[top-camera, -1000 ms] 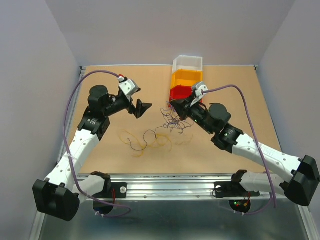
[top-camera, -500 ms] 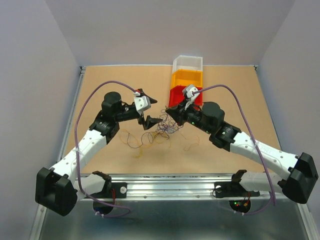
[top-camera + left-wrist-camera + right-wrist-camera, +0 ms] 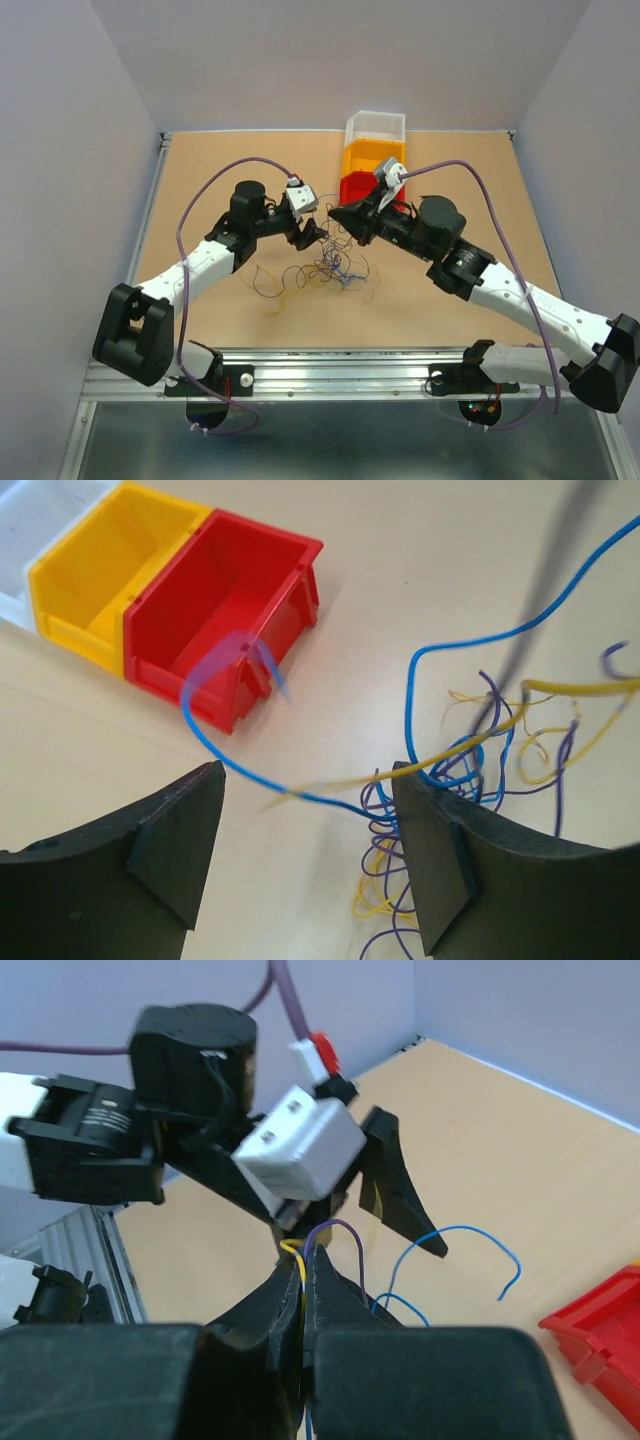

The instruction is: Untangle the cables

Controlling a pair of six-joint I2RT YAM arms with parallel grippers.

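The cables (image 3: 337,266) lie as a loose tangle of thin yellow, purple and blue wires at the middle of the table. My right gripper (image 3: 341,213) is shut on a yellow and a purple wire (image 3: 312,1237) and holds them lifted above the tangle. My left gripper (image 3: 312,236) is open and empty just left of the right one. In the left wrist view the tangle (image 3: 470,770) sits beside the right finger (image 3: 450,860), and a blue wire (image 3: 300,795) and a yellow one cross the gap between the fingers, above the table.
A red bin (image 3: 366,188), a yellow bin (image 3: 374,156) and a white bin (image 3: 376,125) stand in a row behind the grippers; all three show in the left wrist view. Loose yellow and dark strands (image 3: 278,288) trail left of the tangle.
My left arm has swung right and in, from the left side up to the tangle, jaws still open. My right gripper stays shut on the wires and has shifted slightly.
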